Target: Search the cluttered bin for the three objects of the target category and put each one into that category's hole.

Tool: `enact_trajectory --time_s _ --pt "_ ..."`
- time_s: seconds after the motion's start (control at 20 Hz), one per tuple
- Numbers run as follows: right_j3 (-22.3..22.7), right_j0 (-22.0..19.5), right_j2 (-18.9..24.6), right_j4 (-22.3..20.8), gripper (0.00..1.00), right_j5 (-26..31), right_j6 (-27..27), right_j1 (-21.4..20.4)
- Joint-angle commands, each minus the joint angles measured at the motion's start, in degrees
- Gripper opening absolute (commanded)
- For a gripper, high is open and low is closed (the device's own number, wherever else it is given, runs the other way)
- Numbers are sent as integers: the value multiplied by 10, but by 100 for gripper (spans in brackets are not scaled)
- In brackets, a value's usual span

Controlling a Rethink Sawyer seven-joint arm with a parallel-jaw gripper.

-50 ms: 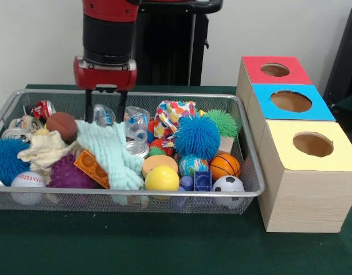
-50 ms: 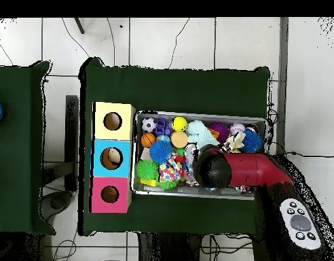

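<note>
Hanging over the back of the wire bin [image 1: 251, 150], the gripper [image 1: 106, 106] shows two thin dark fingers [image 1: 88, 106] spread apart, nothing between them, their tips just above a crumpled clear plastic bottle [image 1: 104, 115]. Just beside the bottle lies a mint-green cloth [image 1: 112, 153], draped toward the bin's front rim. Also in the bin are a brown ball [image 1: 62, 126], a yellow ball [image 1: 162, 179], a basketball [image 1: 225, 165], a soccer ball [image 1: 228, 185], a baseball [image 1: 27, 182] and a blue spiky ball [image 1: 196, 136]. Next to the bin stand three boxes, each with a round hole: red [image 1: 274, 70], blue [image 1: 290, 101] and yellow [image 1: 312, 144].

From overhead, the arm [image 2: 246, 170] covers part of the bin [image 2: 199, 114] and hides the gripper. The yellow box [image 2: 113, 121], blue box [image 2: 111, 158] and red box [image 2: 110, 195] touch the bin's side.
</note>
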Motion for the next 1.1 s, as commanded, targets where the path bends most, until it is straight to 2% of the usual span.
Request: enact_trajectory --time_s 0.05,0.1,0.3,0.6,0.9,1.1 --pt "88 3 97 56 100 75 -16 -51" --pt "100 0 113 77 100 76 -7 -61" --pt "113 0 140 117 100 69 15 -73" --pt "105 13 145 113 100 -4 36 -45" --pt "109 27 129 107 100 -67 75 -19" --pt "78 66 73 72 100 -80 84 15"
